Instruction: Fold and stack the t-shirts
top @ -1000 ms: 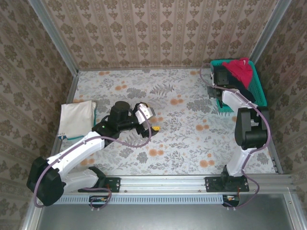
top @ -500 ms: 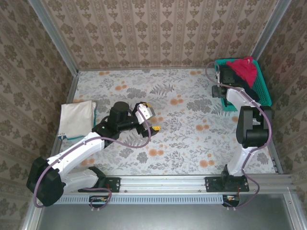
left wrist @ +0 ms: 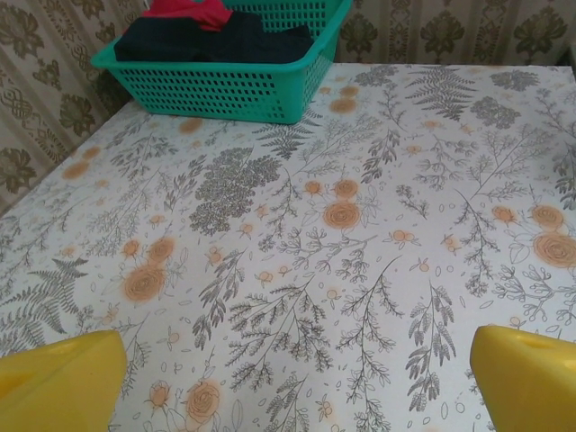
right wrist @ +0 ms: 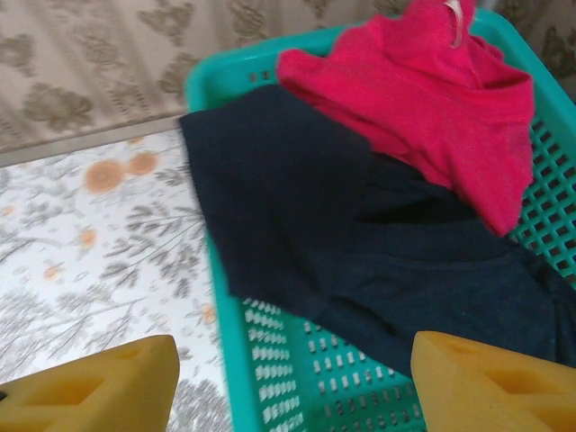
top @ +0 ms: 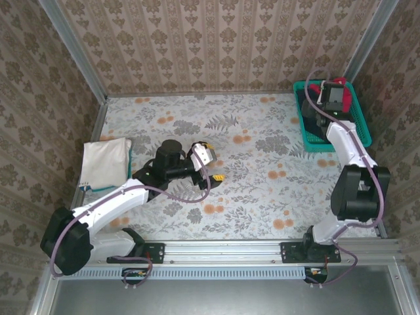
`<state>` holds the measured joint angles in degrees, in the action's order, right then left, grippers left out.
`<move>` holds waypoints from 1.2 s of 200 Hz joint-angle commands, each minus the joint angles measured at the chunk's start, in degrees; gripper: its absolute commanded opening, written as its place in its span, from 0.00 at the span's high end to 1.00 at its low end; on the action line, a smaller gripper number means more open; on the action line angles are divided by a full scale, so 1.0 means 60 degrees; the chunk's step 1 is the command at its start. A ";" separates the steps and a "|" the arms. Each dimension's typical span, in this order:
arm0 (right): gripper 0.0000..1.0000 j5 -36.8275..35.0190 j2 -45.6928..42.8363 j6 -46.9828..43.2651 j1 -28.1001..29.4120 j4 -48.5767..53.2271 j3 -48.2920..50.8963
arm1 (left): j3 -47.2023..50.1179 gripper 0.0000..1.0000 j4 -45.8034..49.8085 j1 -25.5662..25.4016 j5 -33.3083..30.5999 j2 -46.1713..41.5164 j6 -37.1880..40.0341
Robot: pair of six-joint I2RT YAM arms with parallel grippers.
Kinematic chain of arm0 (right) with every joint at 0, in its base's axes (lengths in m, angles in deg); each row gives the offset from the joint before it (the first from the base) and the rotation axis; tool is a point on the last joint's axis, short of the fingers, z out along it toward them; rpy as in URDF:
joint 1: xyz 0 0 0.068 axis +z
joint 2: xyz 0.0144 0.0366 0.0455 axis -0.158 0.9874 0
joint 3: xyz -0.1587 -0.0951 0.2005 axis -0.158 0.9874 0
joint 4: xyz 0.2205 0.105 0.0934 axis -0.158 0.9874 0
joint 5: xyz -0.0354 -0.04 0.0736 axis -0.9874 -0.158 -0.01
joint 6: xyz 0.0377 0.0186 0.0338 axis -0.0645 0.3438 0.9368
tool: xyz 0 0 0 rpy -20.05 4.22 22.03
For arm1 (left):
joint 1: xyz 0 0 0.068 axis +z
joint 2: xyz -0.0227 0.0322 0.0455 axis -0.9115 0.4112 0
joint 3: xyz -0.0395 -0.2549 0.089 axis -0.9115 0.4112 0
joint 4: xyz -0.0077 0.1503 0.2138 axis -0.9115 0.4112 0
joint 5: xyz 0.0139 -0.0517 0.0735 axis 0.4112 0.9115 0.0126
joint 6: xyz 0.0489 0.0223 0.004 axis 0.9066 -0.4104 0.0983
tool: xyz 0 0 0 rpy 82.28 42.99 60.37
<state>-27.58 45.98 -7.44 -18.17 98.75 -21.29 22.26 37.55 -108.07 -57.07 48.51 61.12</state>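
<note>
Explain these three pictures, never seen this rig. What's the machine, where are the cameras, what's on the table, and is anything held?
The machine is two robot arms, a left arm and a right arm, bolted at the near edge of a flower-patterned table. The top view looks down from above and behind them. The other two pictures come from a camera on each wrist, so the yellow blocks at the bottom are that arm's own fingers.

The left gripper hovers open over the middle of the table, holding nothing. The right gripper is open above a teal basket in the far right corner, also empty.

In the basket lie a navy shirt and a red shirt partly over it. A cream shirt lies folded at the table's left edge.
</note>
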 commanded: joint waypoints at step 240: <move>0.31 0.0479 0.1642 0.1873 -0.0866 0.1121 -0.2588 | 0.0550 0.00 -0.1206 -0.0149 -0.1428 -0.0629 -0.1361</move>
<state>-21.72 51.90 1.04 -20.82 102.99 -36.02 24.84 32.22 -108.50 -65.38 45.80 54.17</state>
